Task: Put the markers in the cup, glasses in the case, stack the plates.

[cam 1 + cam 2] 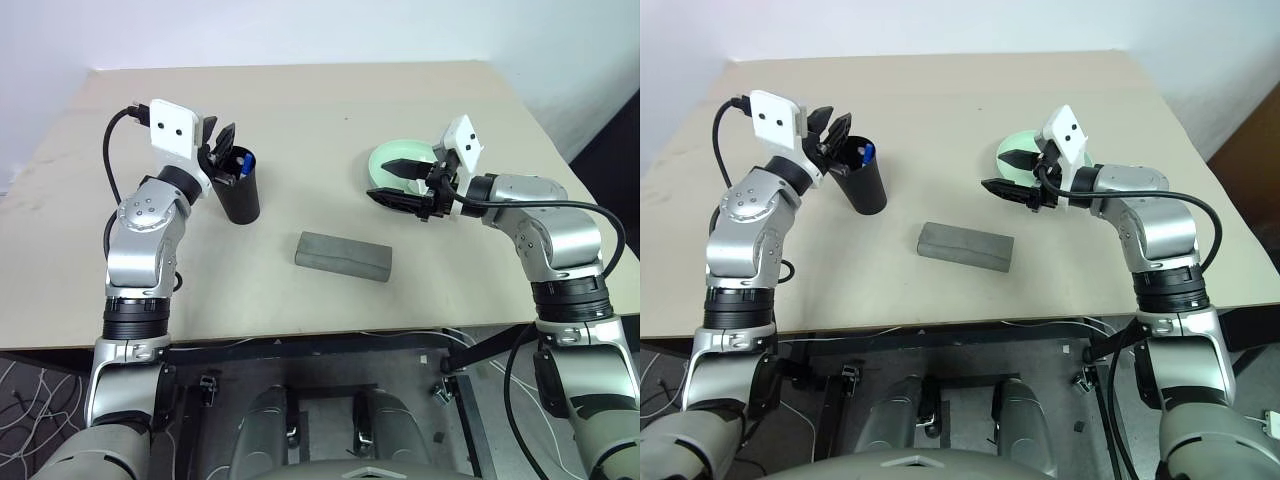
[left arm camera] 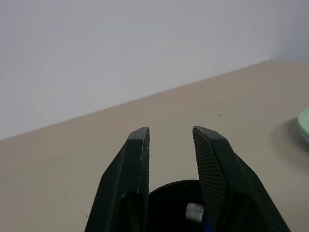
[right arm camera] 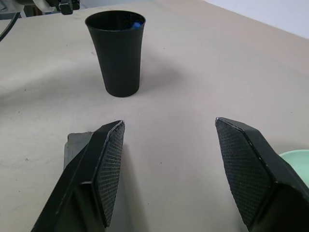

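Observation:
The black cup (image 1: pixel 240 195) stands on the table's left side with a blue-capped marker (image 1: pixel 245 160) standing inside it. My left gripper (image 1: pixel 221 128) hovers just above the cup's rim, open, with nothing between its fingers (image 2: pixel 140 159). The grey case (image 1: pixel 343 256) lies shut in the middle of the table. A mint green plate (image 1: pixel 400 153) rests at the right. My right gripper (image 1: pixel 385 180) hangs in front of it, open and empty, pointing left toward the cup (image 3: pixel 118 58). The glasses are out of view.
The tan table (image 1: pixel 350 100) has bare surface behind the cup and plate and between cup and case. Its front edge runs just below the case. A white wall rises behind the table.

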`<state>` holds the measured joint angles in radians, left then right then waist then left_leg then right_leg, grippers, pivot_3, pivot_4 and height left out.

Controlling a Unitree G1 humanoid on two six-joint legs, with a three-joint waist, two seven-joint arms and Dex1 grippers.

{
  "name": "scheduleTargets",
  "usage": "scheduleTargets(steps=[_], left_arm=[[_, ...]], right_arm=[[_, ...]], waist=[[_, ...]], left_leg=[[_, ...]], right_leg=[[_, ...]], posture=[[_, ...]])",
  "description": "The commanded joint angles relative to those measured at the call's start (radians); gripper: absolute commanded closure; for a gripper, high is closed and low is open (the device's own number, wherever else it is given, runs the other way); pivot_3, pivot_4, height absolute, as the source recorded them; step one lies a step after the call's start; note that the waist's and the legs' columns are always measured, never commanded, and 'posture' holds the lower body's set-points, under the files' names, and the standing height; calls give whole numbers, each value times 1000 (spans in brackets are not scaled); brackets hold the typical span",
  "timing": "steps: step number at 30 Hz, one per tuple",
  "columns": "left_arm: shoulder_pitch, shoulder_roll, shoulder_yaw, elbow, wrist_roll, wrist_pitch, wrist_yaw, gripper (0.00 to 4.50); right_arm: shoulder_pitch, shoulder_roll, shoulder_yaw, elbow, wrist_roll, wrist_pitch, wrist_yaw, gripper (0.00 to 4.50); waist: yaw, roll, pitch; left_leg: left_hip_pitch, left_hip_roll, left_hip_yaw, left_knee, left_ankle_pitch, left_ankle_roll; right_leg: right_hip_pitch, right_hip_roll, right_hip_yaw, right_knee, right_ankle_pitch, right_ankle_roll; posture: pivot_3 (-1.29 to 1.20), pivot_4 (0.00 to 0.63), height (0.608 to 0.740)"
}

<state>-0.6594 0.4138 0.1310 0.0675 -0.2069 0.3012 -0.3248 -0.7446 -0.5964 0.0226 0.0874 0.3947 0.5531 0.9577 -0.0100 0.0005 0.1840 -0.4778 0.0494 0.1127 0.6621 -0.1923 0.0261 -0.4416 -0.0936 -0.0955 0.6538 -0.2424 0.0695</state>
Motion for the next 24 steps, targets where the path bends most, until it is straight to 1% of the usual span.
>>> scheduleTargets(steps=[1, 5, 9, 12, 18, 20, 21, 22, 24], left_arm=[[-2, 5, 7, -45, 5, -12, -1, 2970], [-1, 9, 8, -53, 5, -7, -1, 2970], [12, 28, 43, -111, -65, 46, -51, 2970], [38, 64, 70, -168, -102, 102, -77, 2970], [157, 159, 165, -353, -315, 243, -227, 2970], [195, 194, 174, -381, -340, 259, -263, 2970], [241, 236, 163, -394, -336, 282, -298, 2970], [293, 272, 149, -407, -321, 269, -342, 2941], [360, 312, 137, -421, -311, 242, -394, 2930]], right_arm=[[-15, -6, -20, -22, 2, -19, 0, 1315], [-15, -6, -23, -26, 7, -16, 3, 1315], [-15, -10, -25, -22, 9, -16, 10, 1315], [-14, -17, -30, -12, 11, -19, 21, 1315], [-7, -31, -34, 20, 9, -36, 49, 1315], [1, -33, -33, 17, 9, -41, 54, 1315], [10, -37, -38, 15, 20, -34, 64, 1315], [22, -41, -43, 12, 26, -32, 71, 1156], [36, -44, -48, 6, 32, -29, 77, 737]], waist=[[0, 0, 0], [0, 0, 0], [-1, 0, 0], [-2, 0, 0], [-4, 0, 0], [-1, 0, 0], [-1, 0, 0], [-2, 0, 0], [-3, 1, 0]], left_leg=[[0, 0, 0, 0, 0, 0], [0, 0, 0, 0, 0, 0], [0, 0, 0, 0, 0, 0], [0, 0, 0, 0, 0, 0], [0, 1, 0, 0, 0, -1], [0, 1, 0, 0, -1, -1], [0, 1, -1, 0, -1, -2], [0, 1, -1, 0, -1, -2], [0, 0, 0, 0, -2, -3]], right_leg=[[0, 0, 0, 0, 0, 0], [0, 0, 0, 0, 0, 0], [0, 0, 0, 0, 0, 0], [0, 0, 0, 0, 0, 0], [0, 0, 0, 0, 0, 0], [0, -1, 0, 0, 0, 0], [0, -1, 0, 0, 0, -1], [0, -2, 0, 0, -1, -1], [0, -2, 0, -2, -2, -4]], posture=[[0, 150, 701], [0, 150, 701], [0, 150, 701], [0, 150, 701], [0, 150, 701], [0, 150, 701], [0, 150, 701], [0, 150, 701], [0, 150, 701]])
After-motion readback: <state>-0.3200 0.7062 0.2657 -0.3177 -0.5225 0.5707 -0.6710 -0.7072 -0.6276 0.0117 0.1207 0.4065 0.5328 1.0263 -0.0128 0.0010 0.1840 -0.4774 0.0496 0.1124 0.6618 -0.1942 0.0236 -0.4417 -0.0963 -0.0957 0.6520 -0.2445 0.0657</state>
